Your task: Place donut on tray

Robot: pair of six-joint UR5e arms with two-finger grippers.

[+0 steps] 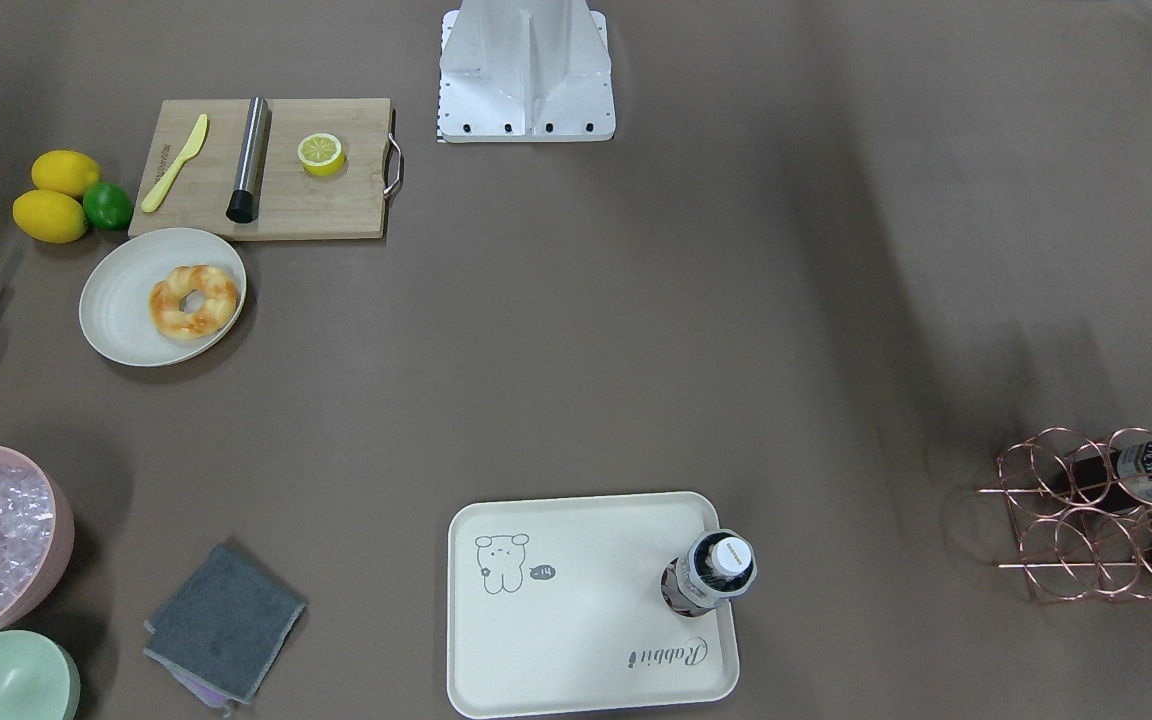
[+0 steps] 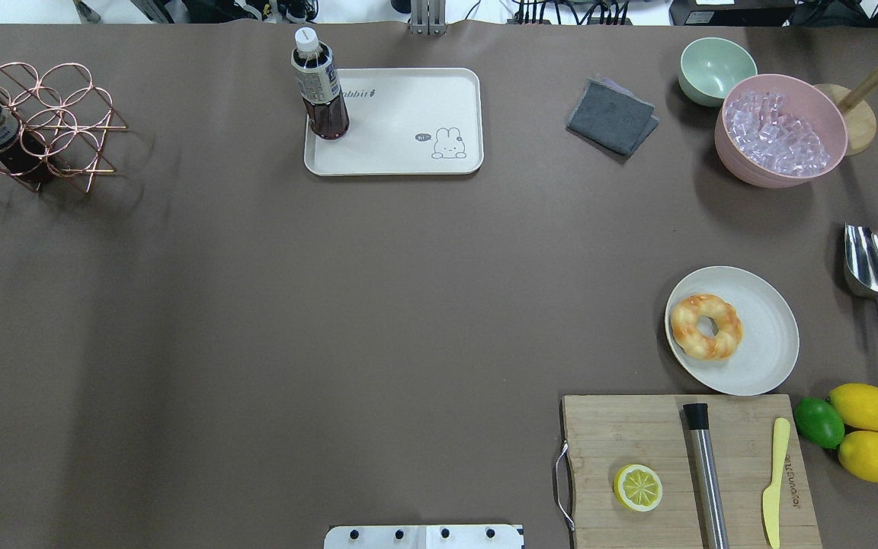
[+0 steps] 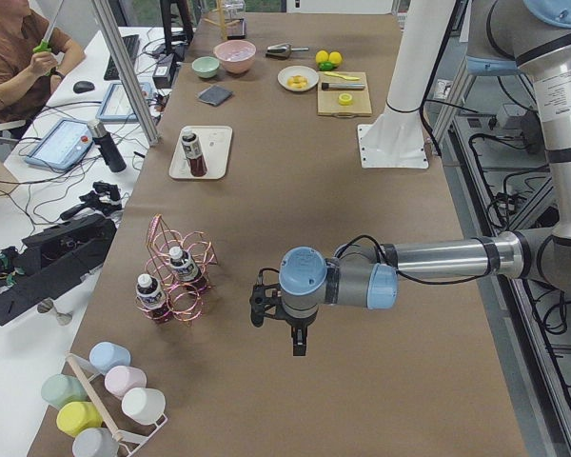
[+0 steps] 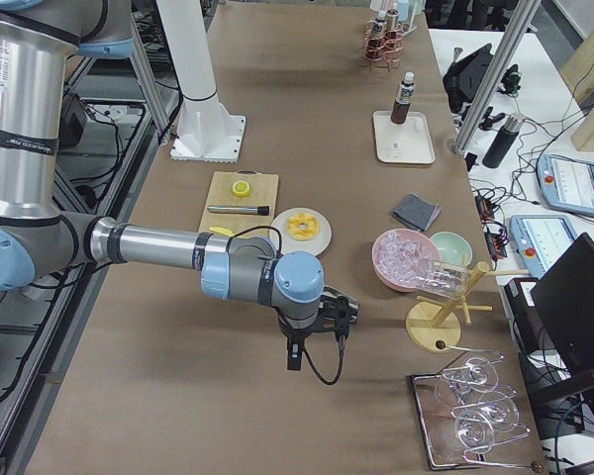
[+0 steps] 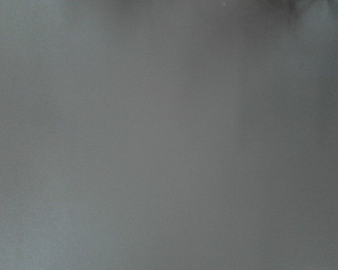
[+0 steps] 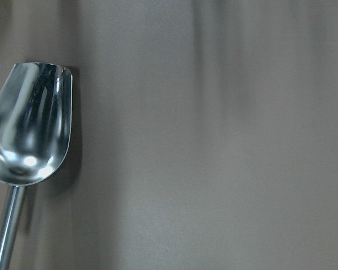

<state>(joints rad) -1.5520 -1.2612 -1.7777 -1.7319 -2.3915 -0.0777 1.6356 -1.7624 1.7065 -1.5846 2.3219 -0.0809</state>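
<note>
Front-facing: golden-orange ring donut (image 1: pixel 193 300) on round off-white plate (image 1: pixel 116 300), well apart from cream rounded-rectangular tray (image 1: pixel 586 640). Dark capped bottle (image 1: pixel 706 582) standing on tray, liable to be knocked over.

Exterior left: left gripper (image 3: pixel 299 341) far from tray, opening impossible to tell.

Exterior right: right gripper (image 4: pixel 295 358) likewise.

Table (image 2: pixel 256 305) is covered w/ matt brown sheet. Cutting board (image 2: pixel 637 435): wood, grain seen. Scoop (image 6: pixel 31 129): polished metal, mirror-like. Tray (image 1: pixel 576 640): smooth matt cream, prob. plastic. Rack (image 1: pixel 1056 490): shiny copper-coloured wire. Cloth (image 1: pixel 226 620): grey fabric, fuzzy. Donut (image 1: pixel 194 300): slight gloss.
</note>
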